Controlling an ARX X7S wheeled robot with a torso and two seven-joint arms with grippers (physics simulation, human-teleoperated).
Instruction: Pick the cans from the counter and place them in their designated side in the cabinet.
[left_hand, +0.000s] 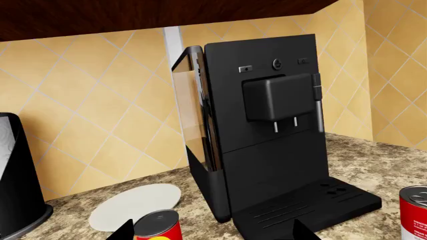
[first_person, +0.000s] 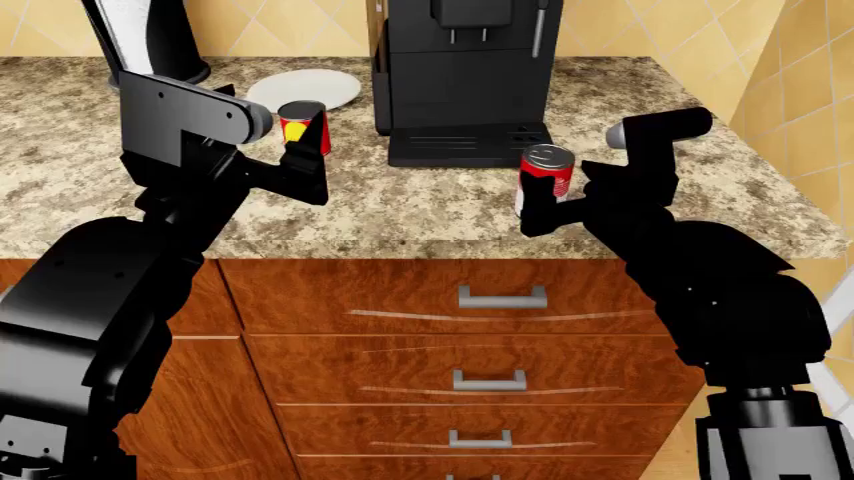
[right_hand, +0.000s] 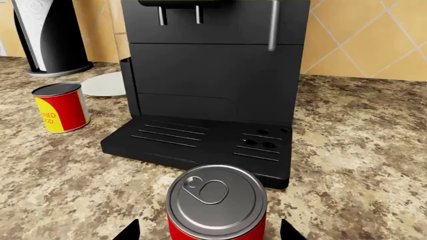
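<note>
left gripper (first_person: 310, 165) jaws wide near short can (first_person: 302, 122) (untouched), right gripper (first_person: 547, 205) likewise, tall can (first_person: 545, 170)

Tan diagonal wall tiles (left_hand: 93, 105) back reddish wooden drawers (first_person: 441, 330) with silver handles (first_person: 501, 297).

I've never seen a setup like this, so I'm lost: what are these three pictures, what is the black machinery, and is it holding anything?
All three are simulator renders of one moment. The wide picture comes from a camera on the robot's head, looking down over its two black arms at a counter above wooden drawers. The other two come from cameras near each claw.

On the counter stand a coffee machine, a white plate, a paper-towel holder and two cans. The left claw sits near the short can; the right claw around the tall can. Both cans stand on the counter. The claws aren't squeezing them.
</note>
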